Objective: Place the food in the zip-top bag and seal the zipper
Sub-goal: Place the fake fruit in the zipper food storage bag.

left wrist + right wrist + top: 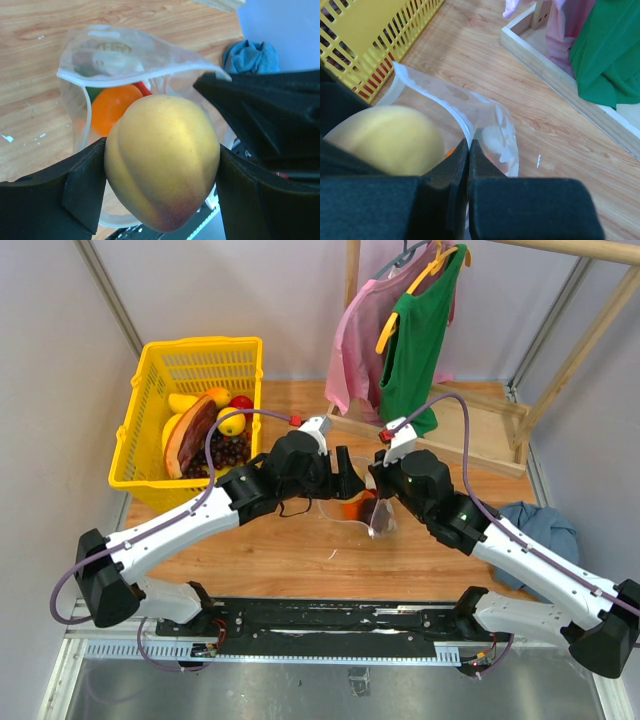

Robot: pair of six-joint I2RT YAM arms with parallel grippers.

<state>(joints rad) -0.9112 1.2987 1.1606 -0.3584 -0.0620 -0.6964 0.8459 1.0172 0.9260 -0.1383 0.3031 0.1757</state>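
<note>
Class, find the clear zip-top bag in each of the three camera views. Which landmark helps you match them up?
Top external: zip-top bag near the centre of the picture.
Left wrist: upper middle, mouth open behind the held yellow fruit.
Right wrist: centre, its rim arching in from the left.
Shared landmark: the right tool at the bag's rim, seen in all three.

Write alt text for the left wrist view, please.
The left pincer grips a yellow fruit before the open mouth of a clear bag, which already holds an orange. Wooden table beneath, blue cloth at upper right.
</note>
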